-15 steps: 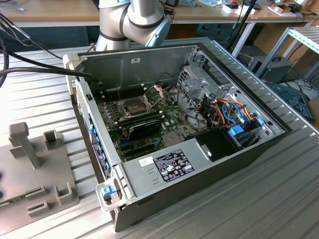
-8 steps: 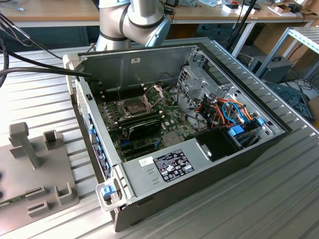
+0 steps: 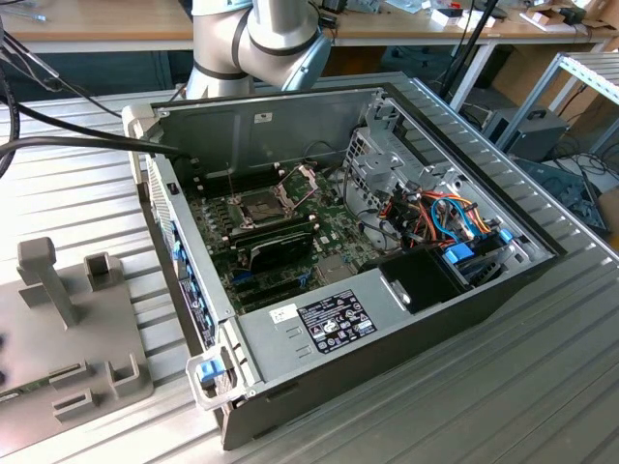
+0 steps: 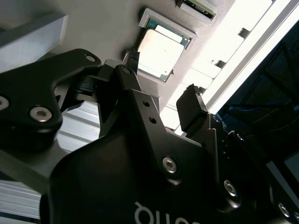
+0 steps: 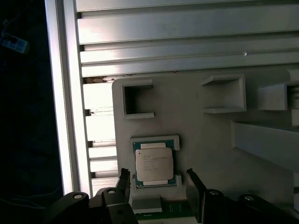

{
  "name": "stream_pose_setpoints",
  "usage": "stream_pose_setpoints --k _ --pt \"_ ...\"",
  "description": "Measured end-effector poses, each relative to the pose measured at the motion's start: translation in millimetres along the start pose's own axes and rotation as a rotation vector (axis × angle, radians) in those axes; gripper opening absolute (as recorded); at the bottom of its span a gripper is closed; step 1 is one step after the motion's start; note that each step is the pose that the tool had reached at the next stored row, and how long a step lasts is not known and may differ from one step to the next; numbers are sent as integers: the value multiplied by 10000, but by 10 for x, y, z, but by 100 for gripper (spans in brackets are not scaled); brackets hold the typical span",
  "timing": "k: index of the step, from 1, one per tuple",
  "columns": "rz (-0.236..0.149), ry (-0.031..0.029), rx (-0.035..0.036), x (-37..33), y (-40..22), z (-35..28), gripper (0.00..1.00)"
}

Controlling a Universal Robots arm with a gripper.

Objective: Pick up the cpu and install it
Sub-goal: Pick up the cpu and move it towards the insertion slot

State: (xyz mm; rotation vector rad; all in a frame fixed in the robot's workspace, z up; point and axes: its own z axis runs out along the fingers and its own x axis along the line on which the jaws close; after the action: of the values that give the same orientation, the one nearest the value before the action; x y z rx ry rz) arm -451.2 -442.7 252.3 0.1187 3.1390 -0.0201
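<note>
Where the gripper point(image 5: 158, 176) sits closest to the lens in both wrist views, we see its two black fingers point(image 5: 196, 196) spread apart and clamped on nothing. Just beyond the fingertips lies the cpu point(image 5: 154, 164), silver-grey top facing up and flat in a shallow framed recess point(image 5: 175, 140). In the first wrist view one finger stands to either side of it, and neither touches it. In the second wrist view the cpu point(image 4: 161, 51) appears past the open gripper point(image 4: 161, 73). The recess belongs to a grey fixture plate point(image 5: 196, 135) that also carries several raised holders point(image 5: 224, 93). Under the plate runs the ribbed aluminium table point(image 5: 187, 32). In the exterior view, the fixture plate point(image 3: 97, 329) lies at that view's left on the table point(image 3: 484, 387), beside an open computer case point(image 3: 387, 319). Inside the case we make out the dark square socket point(image 3: 261, 203) with its metal frame raised, and a black expansion card point(image 3: 276, 246) just in front of it. Farthest back stands the arm point(image 3: 261, 39).
</note>
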Motion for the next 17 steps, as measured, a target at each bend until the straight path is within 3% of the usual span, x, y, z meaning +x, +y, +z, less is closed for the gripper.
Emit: stream_pose_setpoints --k 17 --pt "0 0 0 1 12 7 60"
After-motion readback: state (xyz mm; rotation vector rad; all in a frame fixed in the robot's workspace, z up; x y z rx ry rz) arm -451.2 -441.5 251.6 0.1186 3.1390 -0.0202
